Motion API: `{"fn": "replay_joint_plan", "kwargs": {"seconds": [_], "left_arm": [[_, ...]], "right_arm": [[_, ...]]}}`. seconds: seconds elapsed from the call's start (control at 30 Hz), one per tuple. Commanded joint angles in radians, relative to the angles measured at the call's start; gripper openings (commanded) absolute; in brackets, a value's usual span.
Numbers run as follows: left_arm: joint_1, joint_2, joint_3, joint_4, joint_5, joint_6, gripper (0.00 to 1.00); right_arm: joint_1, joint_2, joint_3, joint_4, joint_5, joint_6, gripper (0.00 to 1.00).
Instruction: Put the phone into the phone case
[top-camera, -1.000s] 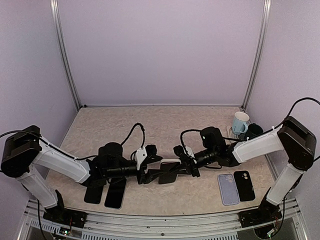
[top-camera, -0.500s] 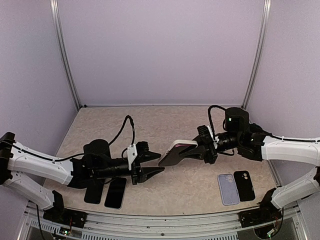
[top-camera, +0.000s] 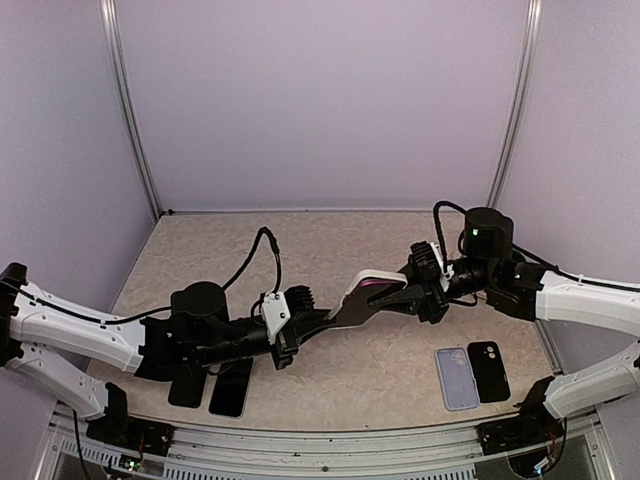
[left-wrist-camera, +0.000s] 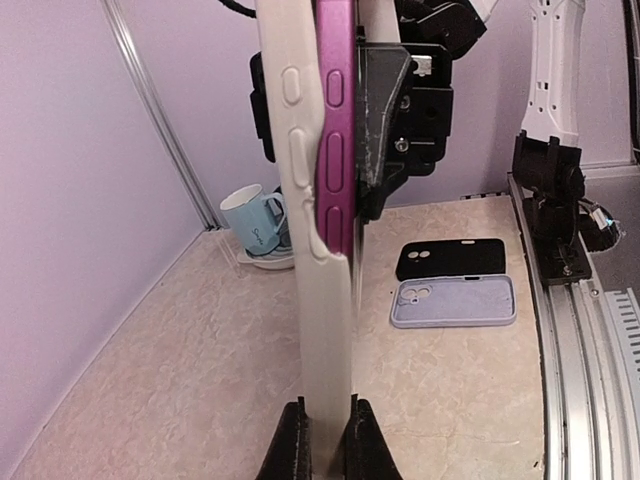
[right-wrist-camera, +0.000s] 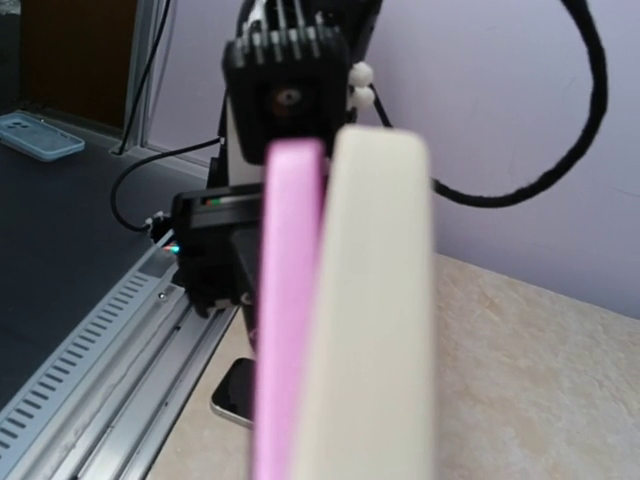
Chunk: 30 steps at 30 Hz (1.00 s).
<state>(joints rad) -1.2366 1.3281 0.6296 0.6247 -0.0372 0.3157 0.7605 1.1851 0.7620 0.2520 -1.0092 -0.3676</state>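
Near edge of the counter (top-camera: 330, 240): dark phones (top-camera: 230, 385) are lying flat by the left arm. A lavender case (top-camera: 452, 378) and a black case (top-camera: 488, 370) are lying side by side by the right arm. None of these are being touched.

Left gripper (top-camera: 315, 328): its fingers (left-wrist-camera: 292, 445) are clamping together on the near end of the cream case (left-wrist-camera: 325, 330). The case is hanging on edge in mid-air over the counter's middle.

Phone (left-wrist-camera: 335, 130), magenta: it is sitting against the far half of the case. The near half is peeling clear of it, so it is probably only partly seated.

Right gripper (top-camera: 400, 295): it is clamping across the phone and case together at the far end.

Mug (left-wrist-camera: 252, 220): it is standing at the far corner, well apart.

Handling, as a judgement:
- The case is bowing like soft rubber. It is likely light, grippy and stretchy, so it is best pinched at its free lip.
- The phone is looking rigid, slick and breakable, so it is best held across its flat faces.
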Motion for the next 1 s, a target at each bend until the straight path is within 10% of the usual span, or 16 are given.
{"fn": "replay_joint_plan", "kwargs": {"seconds": [0.0, 0.13, 0.27, 0.47, 0.63, 0.8, 0.97], "left_arm": [[-0.026, 0.041, 0.051, 0.004, -0.115, 0.001, 0.0], [-0.027, 0.058, 0.065, -0.019, -0.097, -0.005, 0.05], [-0.027, 0.067, 0.073, -0.003, -0.051, -0.006, 0.42], [-0.027, 0.097, 0.097, 0.009, -0.033, 0.01, 0.44], [-0.028, 0.03, 0.099, -0.03, 0.02, 0.024, 0.92], [-0.029, -0.014, 0.12, 0.022, 0.069, 0.003, 0.91], [-0.031, 0.037, 0.198, -0.009, 0.077, -0.008, 0.67]], "right_arm": [[0.01, -0.028, 0.039, 0.084, -0.028, 0.012, 0.0], [0.008, -0.023, 0.039, 0.08, -0.026, 0.011, 0.0], [0.01, -0.022, 0.044, 0.07, -0.034, 0.012, 0.0], [0.012, -0.027, 0.053, 0.049, -0.039, 0.001, 0.0], [0.013, -0.028, 0.051, -0.032, 0.027, -0.058, 0.0], [0.021, 0.009, 0.061, -0.055, 0.035, -0.07, 0.0], [0.025, 0.026, 0.063, -0.047, 0.04, -0.079, 0.0]]}}
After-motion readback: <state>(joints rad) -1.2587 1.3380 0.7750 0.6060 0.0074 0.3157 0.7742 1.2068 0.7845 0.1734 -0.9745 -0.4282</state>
